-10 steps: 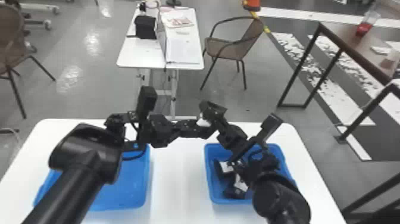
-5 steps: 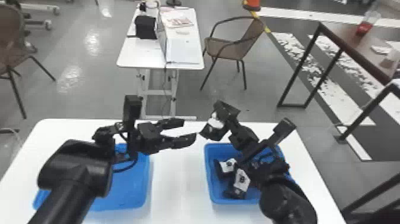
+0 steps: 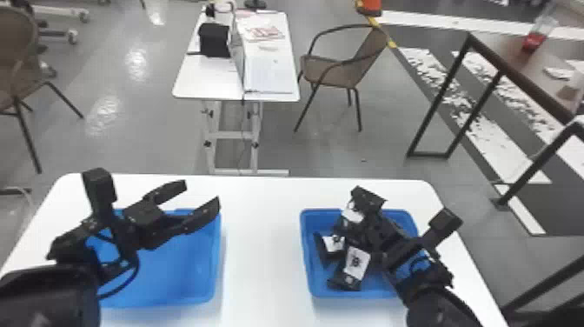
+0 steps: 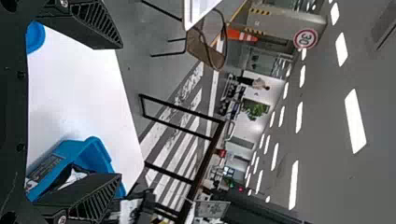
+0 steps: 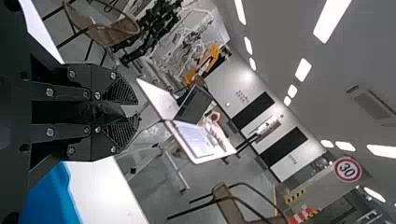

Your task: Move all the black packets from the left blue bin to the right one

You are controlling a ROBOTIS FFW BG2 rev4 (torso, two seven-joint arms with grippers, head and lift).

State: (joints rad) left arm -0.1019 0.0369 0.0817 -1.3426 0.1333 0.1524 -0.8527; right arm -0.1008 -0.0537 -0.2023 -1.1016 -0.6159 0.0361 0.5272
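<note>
Looking down from the head view, with 12 o'clock pointing away from us, we see two blue bins on the white table (image 3: 260, 243). The left blue bin (image 3: 182, 269) shows its bare blue floor, partly covered by our left arm. In the right blue bin (image 3: 305, 261) lie two black packets with white labels: the first packet (image 3: 333, 244) sits toward 9 o'clock in the bin, and the second packet (image 3: 356, 263) lies toward 7 o'clock, just beside the first. Our right arm covers the rest of that bin, so we cannot tell what else is under it.

Our right gripper (image 3: 367, 201) is over the 12 o'clock side of the right bin, its fingers closed on a black packet, the held packet (image 3: 353, 214), whose white patch shows on the 8 o'clock side of the fingertips. In the right wrist view we see dark wrapping pinched between the two fingers. From that gripper, the first packet lies at 7 o'clock and the second at 6 o'clock.

Our left gripper (image 3: 202, 193) has its fingers spread wide near the left bin's 1 o'clock corner. The packets are well apart from it, toward 4 o'clock.
</note>
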